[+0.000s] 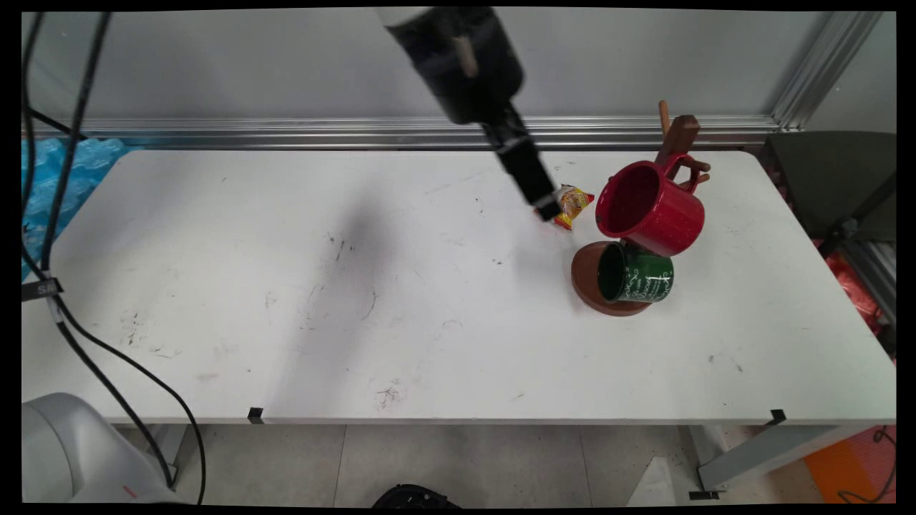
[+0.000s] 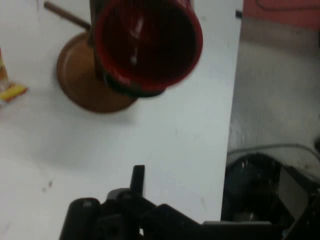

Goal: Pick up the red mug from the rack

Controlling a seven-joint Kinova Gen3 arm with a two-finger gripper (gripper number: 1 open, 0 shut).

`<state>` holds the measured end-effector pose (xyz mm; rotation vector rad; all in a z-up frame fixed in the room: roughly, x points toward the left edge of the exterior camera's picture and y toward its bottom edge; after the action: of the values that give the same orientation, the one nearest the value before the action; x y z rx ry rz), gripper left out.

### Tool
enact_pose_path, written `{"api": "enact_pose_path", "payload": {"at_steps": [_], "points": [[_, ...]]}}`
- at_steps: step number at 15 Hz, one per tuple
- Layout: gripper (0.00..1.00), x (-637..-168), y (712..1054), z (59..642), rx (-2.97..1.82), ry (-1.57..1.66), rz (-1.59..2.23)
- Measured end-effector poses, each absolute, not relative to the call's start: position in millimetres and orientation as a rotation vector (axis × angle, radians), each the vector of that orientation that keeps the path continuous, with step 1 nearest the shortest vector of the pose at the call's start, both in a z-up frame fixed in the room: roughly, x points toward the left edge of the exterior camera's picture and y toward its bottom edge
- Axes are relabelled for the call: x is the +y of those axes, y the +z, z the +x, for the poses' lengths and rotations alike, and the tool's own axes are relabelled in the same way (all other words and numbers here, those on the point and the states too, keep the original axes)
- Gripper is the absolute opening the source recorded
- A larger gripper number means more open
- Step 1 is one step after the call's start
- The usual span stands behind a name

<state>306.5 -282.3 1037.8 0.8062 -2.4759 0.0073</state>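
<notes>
White and scuffed, the table (image 1: 429, 322) ran back to a grey wall, and over its far right part the black gripper (image 1: 547, 207) hung slanted, its tip just beside a small yellow and red snack packet (image 1: 572, 205); whether its fingers were parted or closed I cannot tell. Right of the packet stood a brown wooden mug tree (image 1: 680, 143) on a round base (image 1: 590, 286), carrying a red mug (image 1: 651, 207) with a green mug (image 1: 633, 273) below it, both mouths facing left
</notes>
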Motion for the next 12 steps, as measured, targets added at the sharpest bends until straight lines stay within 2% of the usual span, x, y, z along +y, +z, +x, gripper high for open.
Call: {"api": "enact_pose_path", "payload": {"at_steps": [12], "points": [[1.0, -317.5, 989.4, 238.5, -2.314, 0.009, 0.931]]}}
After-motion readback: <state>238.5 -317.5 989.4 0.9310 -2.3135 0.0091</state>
